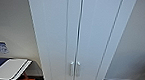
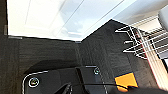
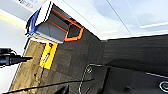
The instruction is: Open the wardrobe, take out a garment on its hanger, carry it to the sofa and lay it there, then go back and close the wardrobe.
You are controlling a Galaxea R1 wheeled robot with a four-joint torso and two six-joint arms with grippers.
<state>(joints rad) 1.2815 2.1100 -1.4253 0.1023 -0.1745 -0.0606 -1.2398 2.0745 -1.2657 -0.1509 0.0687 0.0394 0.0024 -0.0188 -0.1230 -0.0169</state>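
I have the wardrobe (image 1: 79, 31) square ahead in the head view, filling the middle of the frame; I judge the base sits close and centred so both arms could reach the two small handles (image 1: 74, 68), which stand side by side low on the seam between the doors. Both doors are shut, edges meeting in one thin dark line; tall, slim, plain white panels, no mark on them (a faint sheen only). Garment, hanger and sofa I cannot place from here; presumably the jacket hangs behind those doors. Whether either gripper's fingers are apart or together I cannot tell. Left wrist view: dark carpet (image 2: 50, 52), the wardrobe's white foot, a white wire rack (image 2: 140, 40) off to one side. Right wrist view: a white-topped stand with an orange frame (image 3: 72, 31) beside the wardrobe's base.
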